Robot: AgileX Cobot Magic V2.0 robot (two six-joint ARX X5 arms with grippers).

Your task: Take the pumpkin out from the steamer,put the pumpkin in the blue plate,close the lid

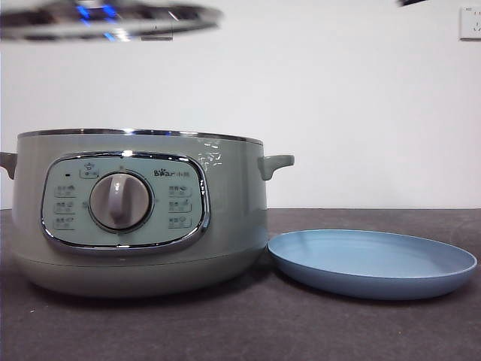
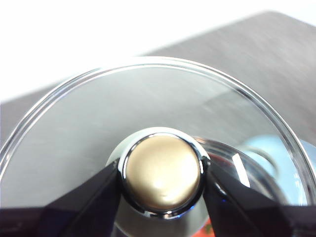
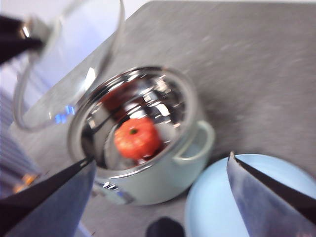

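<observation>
1. The pumpkin [image 3: 137,138] sits low inside the open steamer [image 3: 163,182], centre of the right wrist view. It looks light, rigid and smooth; you should probably grip across its round body.
2. Your right gripper [image 3: 160,190] hangs above, jaws wide apart.
3. The plate [image 1: 372,262] lies bare, lower right of the front view, just beside the steamer.
4. Your left gripper [image 2: 163,178] clamps the knob of the lid [image 1: 105,19], upper left there; glass, so handle gently.

Two black, wedge-shaped jaws on the left gripper [image 2: 163,180], smooth and matte with faint glossy edges; broad, flat, dark jaws tapering to points on the right gripper [image 3: 160,163], tinted bluish-grey, blurred.
</observation>
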